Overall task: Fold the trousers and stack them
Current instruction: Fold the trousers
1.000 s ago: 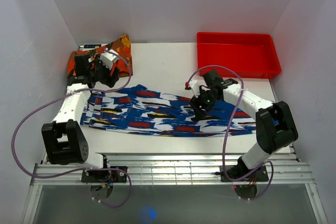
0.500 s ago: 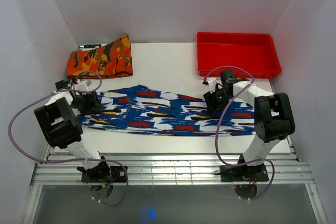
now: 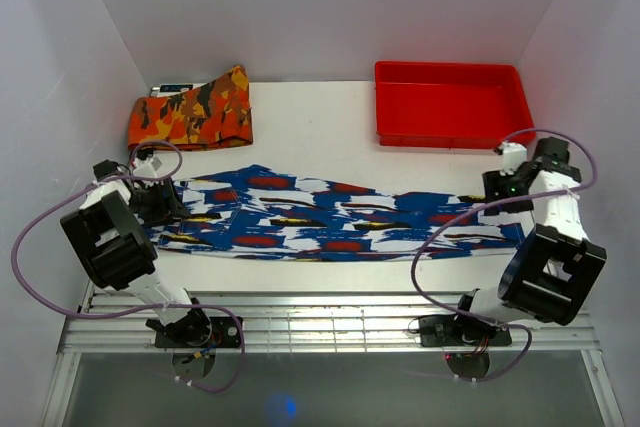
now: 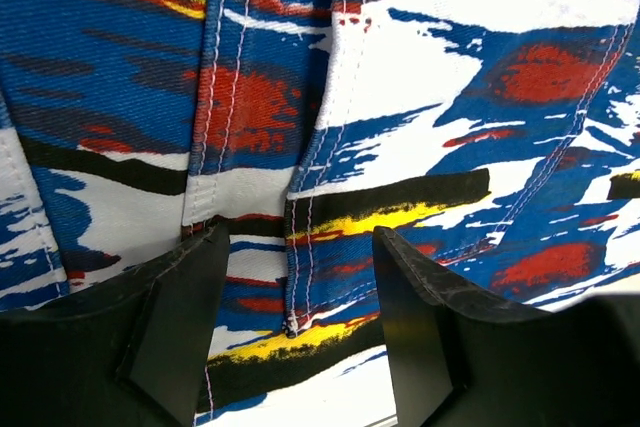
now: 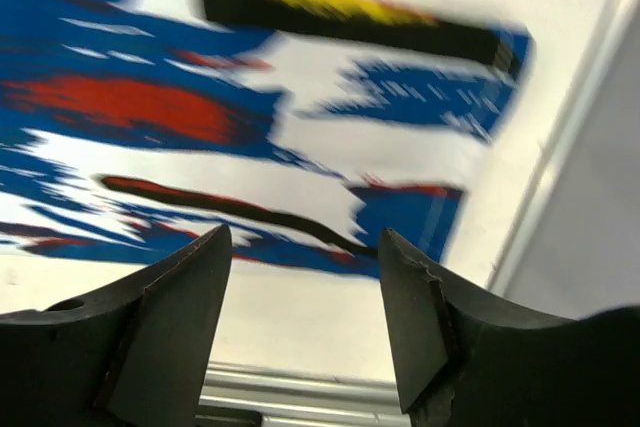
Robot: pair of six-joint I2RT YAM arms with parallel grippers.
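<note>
White table (image 3: 310, 117): trousers (image 3: 330, 222) lie lengthwise, waist left, hems right; left claw (image 4: 300, 257), right claw (image 5: 305, 247) both spread.

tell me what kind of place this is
Probably a robot lab test cell: plain white walls box in the table, the left arm and right arm are bolted to a metal rail, and the trousers lie spread near a red tray.

Blue-white print trousers (image 3: 330, 222), flat, stretched sideways (red patches)

Trousers slightly left, right hand (image 3: 497, 188) rightward
</note>
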